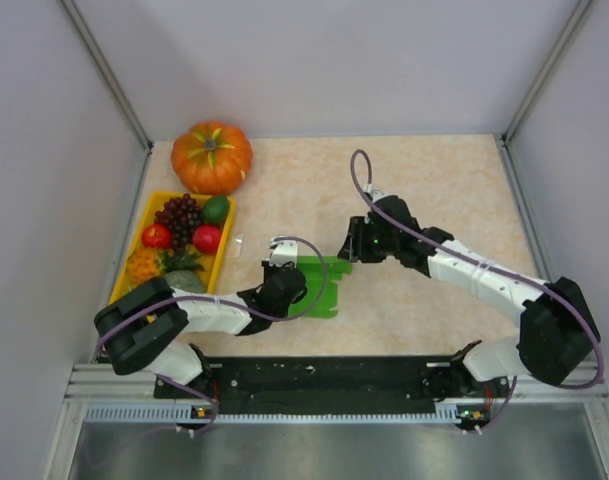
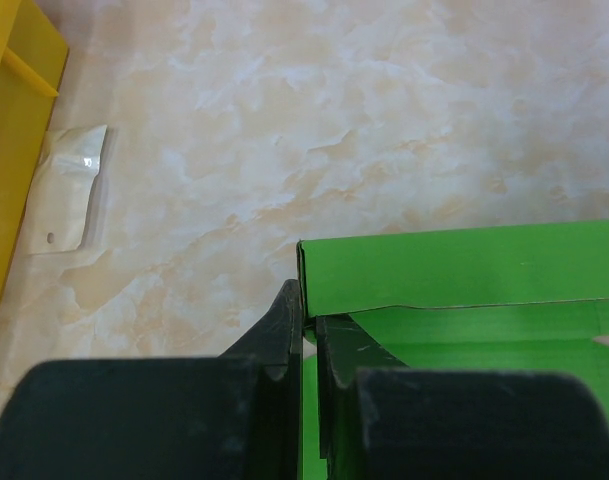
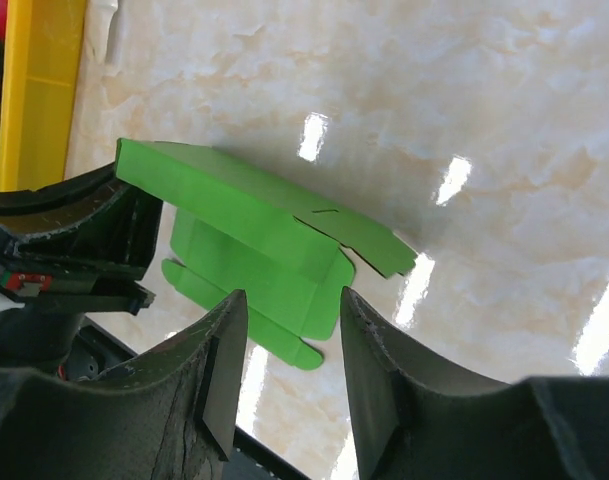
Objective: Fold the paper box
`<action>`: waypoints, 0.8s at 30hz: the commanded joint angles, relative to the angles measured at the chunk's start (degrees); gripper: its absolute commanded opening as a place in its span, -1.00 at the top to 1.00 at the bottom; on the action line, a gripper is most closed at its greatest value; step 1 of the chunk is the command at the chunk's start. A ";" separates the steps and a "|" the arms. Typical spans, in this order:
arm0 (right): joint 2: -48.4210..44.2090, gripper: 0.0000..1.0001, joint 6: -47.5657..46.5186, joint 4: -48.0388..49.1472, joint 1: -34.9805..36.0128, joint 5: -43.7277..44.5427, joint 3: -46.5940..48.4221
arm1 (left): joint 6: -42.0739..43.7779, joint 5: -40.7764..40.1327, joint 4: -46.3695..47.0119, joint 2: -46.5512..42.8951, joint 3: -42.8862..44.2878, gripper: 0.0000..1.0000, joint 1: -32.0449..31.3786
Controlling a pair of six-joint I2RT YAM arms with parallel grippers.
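Left jaws clamped on paper box [image 2: 454, 265] edge; right jaws parted; beige marbled tabletop [image 1: 434, 180], grey walls [image 1: 334, 60].

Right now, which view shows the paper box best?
The right wrist view: the paper box shows almost whole, raised wall and tabs included. The left wrist view gives one corner, pinched by the left gripper. The top external view shows it small, partly covered.

Orange pumpkin [image 1: 212, 157] at the worktop's [image 1: 434, 190] far left; yellow tray [image 2: 9, 170] of fruit [image 1: 206, 238] before it; small clear packet [image 2: 72, 190] beside the tray.
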 commanded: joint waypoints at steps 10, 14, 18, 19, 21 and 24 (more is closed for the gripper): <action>9.46 0.18 -0.28 0.07 4.18 0.39 8.28 | 0.10 -1.87 1.22 -1.32 -1.08 1.00 -0.02; 11.39 0.20 1.83 3.14 4.27 -2.15 7.49 | 0.01 -1.43 1.39 -1.41 -1.17 1.00 -0.02; 11.22 0.21 6.22 8.24 4.18 -4.27 4.51 | 0.10 -1.08 1.40 -1.50 -1.08 1.00 -0.02; 11.31 0.21 6.84 8.86 4.27 -4.36 3.89 | 0.01 -0.90 1.40 -1.59 -1.08 1.00 -0.02; 11.75 0.21 7.55 10.53 4.27 -4.97 3.71 | -0.08 -0.90 1.57 -1.68 -1.26 1.00 -0.02; 11.75 0.20 8.08 12.46 4.18 -4.36 3.10 | 0.01 -0.81 1.57 -1.85 -1.34 1.00 -0.02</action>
